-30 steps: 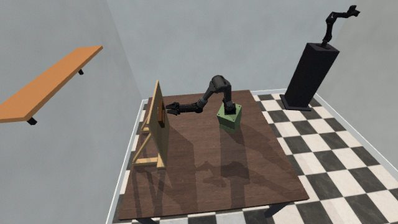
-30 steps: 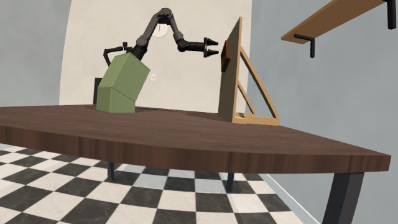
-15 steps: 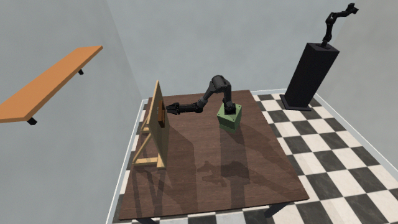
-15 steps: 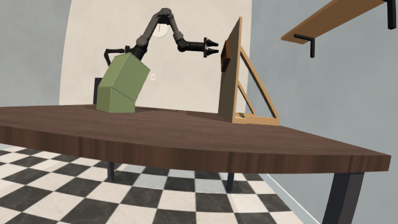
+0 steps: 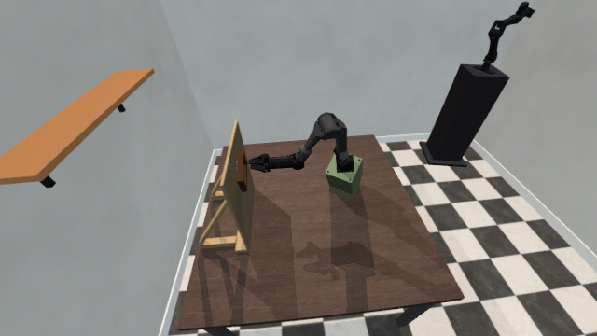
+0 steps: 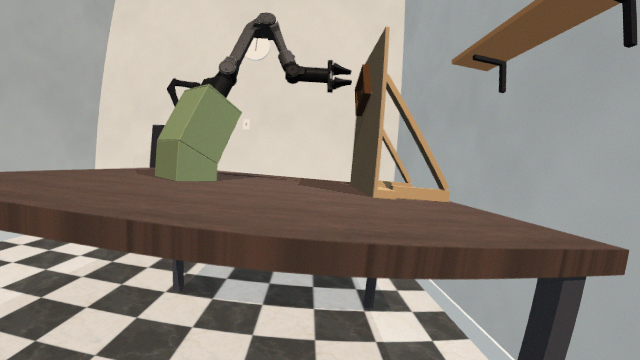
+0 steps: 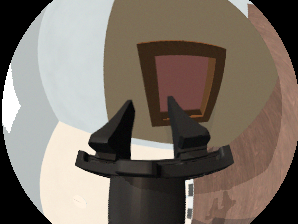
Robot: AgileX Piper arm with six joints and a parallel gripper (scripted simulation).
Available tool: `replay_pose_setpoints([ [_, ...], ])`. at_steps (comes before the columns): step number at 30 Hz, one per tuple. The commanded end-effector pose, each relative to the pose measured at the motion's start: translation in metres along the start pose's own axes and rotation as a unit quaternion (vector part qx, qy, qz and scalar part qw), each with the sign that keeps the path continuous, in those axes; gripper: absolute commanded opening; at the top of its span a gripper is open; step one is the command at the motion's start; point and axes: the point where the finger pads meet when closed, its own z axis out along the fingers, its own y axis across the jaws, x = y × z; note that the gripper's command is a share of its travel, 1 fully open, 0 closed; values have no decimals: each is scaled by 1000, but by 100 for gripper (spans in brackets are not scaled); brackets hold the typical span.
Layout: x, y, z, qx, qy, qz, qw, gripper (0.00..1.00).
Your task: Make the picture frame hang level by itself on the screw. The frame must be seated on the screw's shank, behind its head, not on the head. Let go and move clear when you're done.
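Observation:
A small brown picture frame [image 5: 242,170] hangs against the upright tan board [image 5: 236,184] of a wooden easel stand at the table's left side. It also shows in the exterior view [image 6: 363,89] and in the wrist view [image 7: 181,83], where it looks roughly level. The screw is hidden. My gripper [image 5: 253,162] points at the frame from the right, a short gap away, level with its upper part. Its fingers [image 6: 345,76] are partly open with nothing between them. In the wrist view the fingertips sit in front of the frame's lower left part.
The arm stands on a green block base [image 5: 344,175] on the dark wooden table. An orange wall shelf [image 5: 70,123] hangs high on the left wall. A black pedestal [image 5: 464,117] with another arm stands on the checkered floor at the back right.

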Motion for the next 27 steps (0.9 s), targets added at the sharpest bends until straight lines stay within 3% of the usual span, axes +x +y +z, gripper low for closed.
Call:
replay_pose_setpoints([
  [1, -1, 1, 1, -2, -1, 1, 1000, 63],
  [27, -1, -1, 4, -1, -1, 2, 1000, 63],
])
